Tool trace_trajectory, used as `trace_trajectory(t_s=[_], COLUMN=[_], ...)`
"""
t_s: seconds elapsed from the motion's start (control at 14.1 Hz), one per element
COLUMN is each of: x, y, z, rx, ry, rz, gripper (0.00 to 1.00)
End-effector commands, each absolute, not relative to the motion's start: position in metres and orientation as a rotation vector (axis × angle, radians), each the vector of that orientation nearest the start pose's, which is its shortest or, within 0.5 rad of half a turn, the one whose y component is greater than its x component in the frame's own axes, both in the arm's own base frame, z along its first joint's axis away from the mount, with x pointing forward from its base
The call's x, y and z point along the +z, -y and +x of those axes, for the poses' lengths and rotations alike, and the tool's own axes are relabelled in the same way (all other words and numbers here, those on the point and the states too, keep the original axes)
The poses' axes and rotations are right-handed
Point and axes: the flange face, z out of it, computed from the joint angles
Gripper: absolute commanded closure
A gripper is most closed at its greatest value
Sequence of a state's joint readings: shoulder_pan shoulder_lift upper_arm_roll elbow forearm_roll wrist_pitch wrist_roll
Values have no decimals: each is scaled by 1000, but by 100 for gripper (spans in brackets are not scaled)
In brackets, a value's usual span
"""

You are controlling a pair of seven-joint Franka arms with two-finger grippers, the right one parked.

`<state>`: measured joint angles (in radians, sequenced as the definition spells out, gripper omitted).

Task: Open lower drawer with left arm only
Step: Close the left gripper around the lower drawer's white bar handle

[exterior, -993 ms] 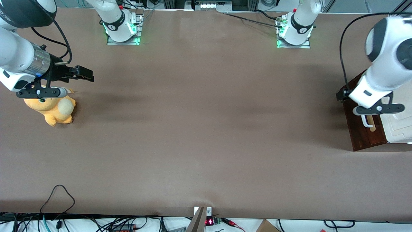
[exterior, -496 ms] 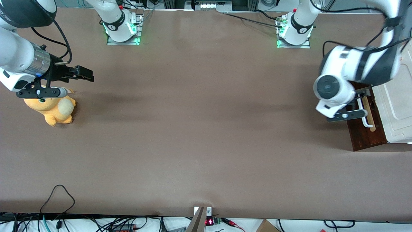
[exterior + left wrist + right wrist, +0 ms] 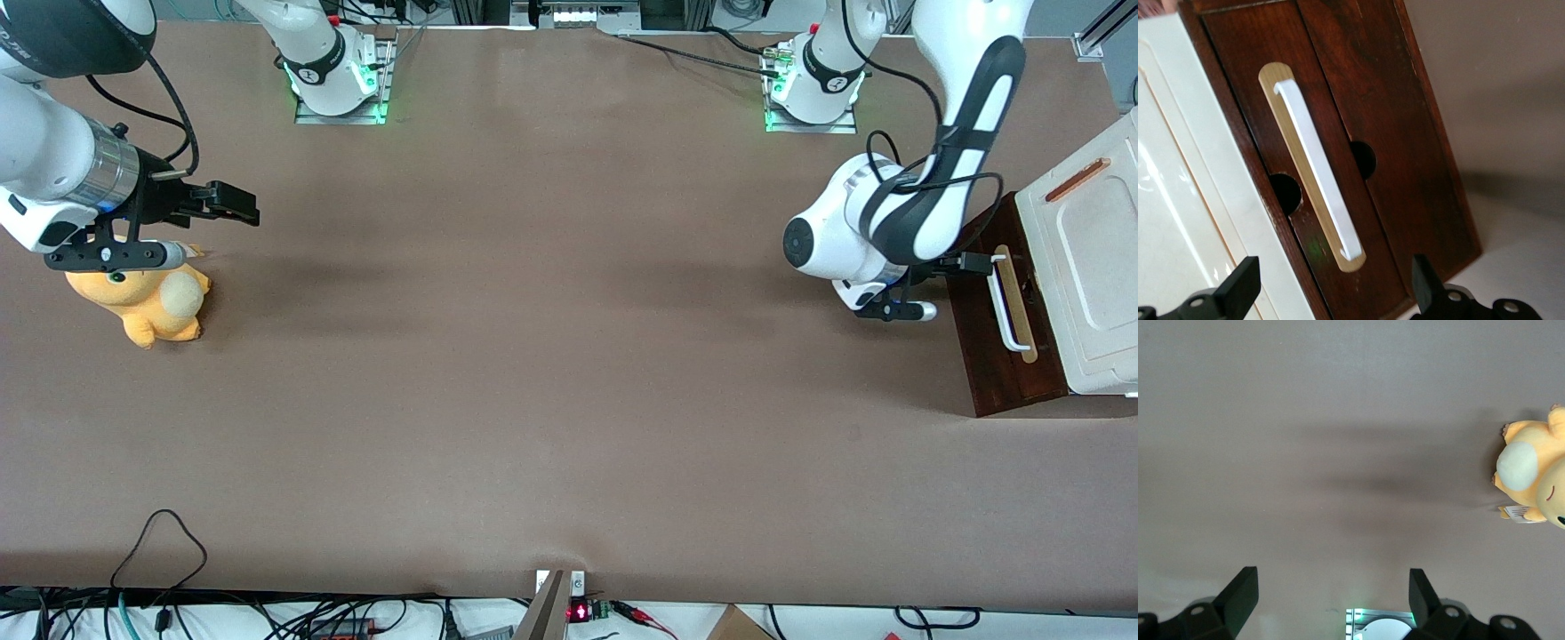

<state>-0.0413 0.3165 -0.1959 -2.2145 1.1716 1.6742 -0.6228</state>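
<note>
The lower drawer (image 3: pixel 1000 373) shows its dark reddish-brown front at the working arm's end of the table, under a cream-white cabinet top (image 3: pixel 1089 267). Its white bar handle (image 3: pixel 1009 302) lies on a pale wood strip. In the left wrist view the drawer front (image 3: pixel 1305 73) and handle (image 3: pixel 1315 167) fill the frame, the front level with a second dark panel (image 3: pixel 1405 133) beside it. The left arm's gripper (image 3: pixel 971 264) hovers just in front of the drawer, near one end of the handle. It is open (image 3: pixel 1335 287), its fingers (image 3: pixel 1245 280) spread wide with nothing between them.
An orange strip (image 3: pixel 1076 180) marks the cabinet top. A yellow plush toy (image 3: pixel 147 302) sits toward the parked arm's end of the table, also seen in the right wrist view (image 3: pixel 1531 480). Brown table surface (image 3: pixel 551 356) stretches between them. Cables lie along the table's near edge (image 3: pixel 160 533).
The left arm has swung off from above the cabinet and come down in front of the drawer. Its gripper now faces the handle, and the cabinet top is uncovered.
</note>
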Motion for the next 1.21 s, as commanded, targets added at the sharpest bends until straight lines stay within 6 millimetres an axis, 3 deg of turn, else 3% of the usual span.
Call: trace_trajectory(t_s=[0.0, 0.14, 0.28, 0.64, 0.92, 1.13], x=[255, 274, 277, 223, 204, 192], y=[32, 36, 35, 22, 11, -3], z=[512, 528, 531, 509, 500, 500], rx=[221, 210, 209, 177, 131, 130], ry=[-321, -348, -326, -208, -78, -76], rz=[-1894, -1900, -1915, -1841, -1748, -1692], gripper=[0, 0, 0, 0, 0, 0])
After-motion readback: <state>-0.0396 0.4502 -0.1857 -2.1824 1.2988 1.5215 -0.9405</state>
